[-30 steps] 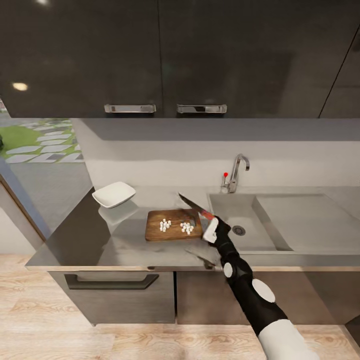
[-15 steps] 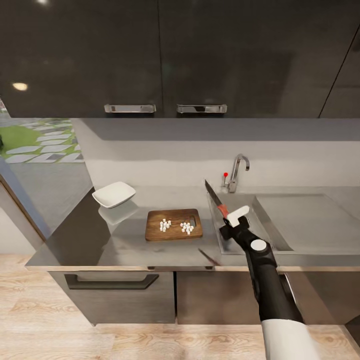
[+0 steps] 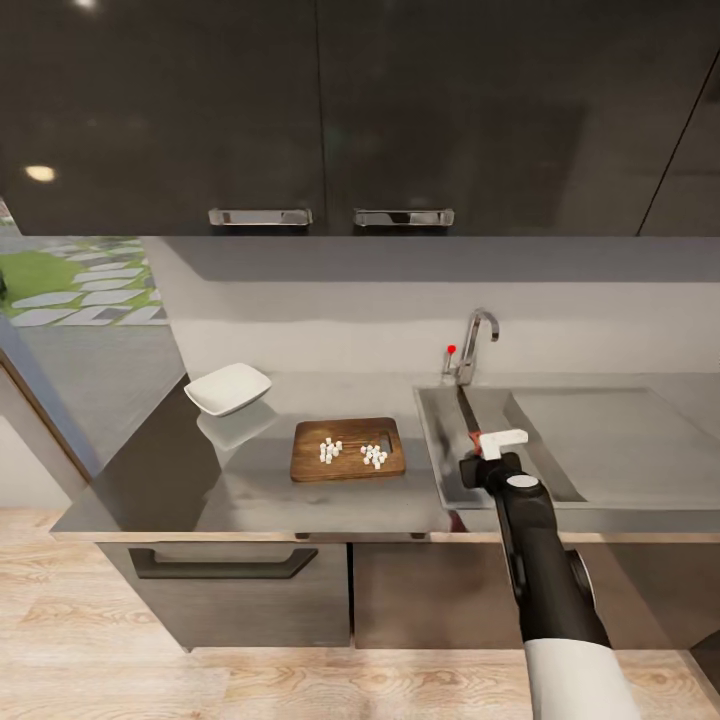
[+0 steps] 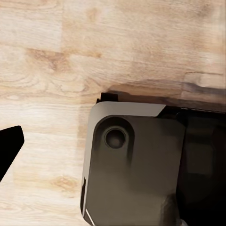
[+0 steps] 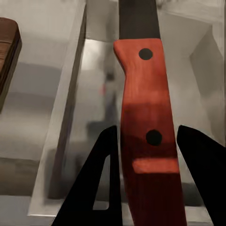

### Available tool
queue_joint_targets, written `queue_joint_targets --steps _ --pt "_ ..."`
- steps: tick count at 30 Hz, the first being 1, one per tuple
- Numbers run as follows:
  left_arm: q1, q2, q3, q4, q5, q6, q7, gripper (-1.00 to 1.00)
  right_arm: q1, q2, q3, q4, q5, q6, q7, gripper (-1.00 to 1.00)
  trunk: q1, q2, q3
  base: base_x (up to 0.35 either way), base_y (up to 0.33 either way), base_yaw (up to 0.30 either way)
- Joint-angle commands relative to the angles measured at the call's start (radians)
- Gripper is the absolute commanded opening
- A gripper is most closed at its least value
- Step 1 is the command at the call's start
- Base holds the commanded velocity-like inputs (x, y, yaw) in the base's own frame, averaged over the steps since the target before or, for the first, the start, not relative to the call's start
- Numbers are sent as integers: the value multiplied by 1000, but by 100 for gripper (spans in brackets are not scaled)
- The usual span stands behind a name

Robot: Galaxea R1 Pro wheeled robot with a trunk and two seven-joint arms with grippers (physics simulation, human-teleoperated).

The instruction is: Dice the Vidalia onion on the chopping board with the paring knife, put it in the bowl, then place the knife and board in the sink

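Note:
My right gripper [image 3: 492, 447] is shut on the paring knife [image 3: 470, 415] and holds it over the sink [image 3: 432, 440] basin, the dark blade pointing toward the faucet. In the right wrist view the red handle [image 5: 148, 141] with black rivets sits between both dark fingers [image 5: 101, 188], above the steel basin. The chopping board [image 3: 348, 468] lies on the countertop [image 3: 180, 480] left of the sink, with two small clusters of diced Vidalia onion [image 3: 330, 450] on it. The white bowl [image 3: 228, 388] stands at the back left. One dark fingertip [image 4: 9, 146] of my left gripper hangs over the wooden floor.
A curved chrome faucet [image 3: 478, 335] with a red knob [image 3: 451, 349] stands behind the basin. The flat drainboard [image 3: 610, 430] extends to the right. Dark wall cabinets [image 3: 330, 110] hang overhead. The left wrist view shows my grey base [image 4: 136, 165] on the floor.
My right arm has swung the knife rightward from the board's right edge to above the sink basin, and the blade has turned to point at the faucet. The board, pieces and bowl stayed put.

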Motion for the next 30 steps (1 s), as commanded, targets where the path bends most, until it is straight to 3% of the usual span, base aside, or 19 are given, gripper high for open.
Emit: queue_joint_targets --steps 1,8,12,13,14,15,16,17,19,21,23,25,28,30 --pt "-2 0 -8 5 11 -7 -7 100 -1 1 0 -6 9 31 9 -100 1 -2 -2 0 0 0" --pt "-2 3 -7 6 11 -4 -5 100 -1 1 6 5 2 78 10 -100 1 -2 -2 151 0 0" --pt "-2 4 -8 7 11 -4 -6 100 -1 1 -3 65 5 92 6 -100 1 -2 -2 310 0 0" --pt "-2 3 -8 7 11 -3 -6 100 -1 1 -5 74 9 92 -17 -100 1 -2 -2 136 0 0" --pt "-2 2 -8 8 11 -3 -7 100 -4 1 -5 70 12 98 -93 -100 1 -2 -2 45 0 0" --pt "-2 -3 -9 8 11 -2 -7 100 -36 1 -5 69 13 144 -162 -100 1 -2 -2 15 0 0" --pt "-2 -12 -8 8 11 -2 -7 100 -98 1 -4 69 8 264 -185 -100 1 -2 -2 5 0 0" --pt "-2 -14 -8 8 11 -2 -8 100 -138 -4 -4 72 5 299 -189 -100 1 -2 -2 2 0 0" --pt "-2 -17 -8 9 11 -2 -8 100 -188 -41 -4 86 3 322 -189 -100 1 -2 -2 0 0 0" --pt "-2 -16 -8 9 11 -2 -8 100 -195 -46 -4 87 1 324 -187 -100 1 -2 -2 0 0 0" --pt "-2 -16 -8 9 11 -2 -8 100 -196 -47 -4 91 1 330 -91 -100 1 -2 -2 40 -24 0" --pt "3 -15 -8 9 11 -2 -6 100 -196 -49 -4 117 3 333 -36 -100 1 -2 -2 227 -95 0" --pt "151 22 -8 9 12 -5 -5 100 -218 -85 -4 233 5 332 -28 -100 1 -2 -2 61 -27 0" --pt "172 23 -8 9 11 -7 -4 100 -239 -91 -4 301 5 331 -27 -100 1 -2 -2 2 -1 0"
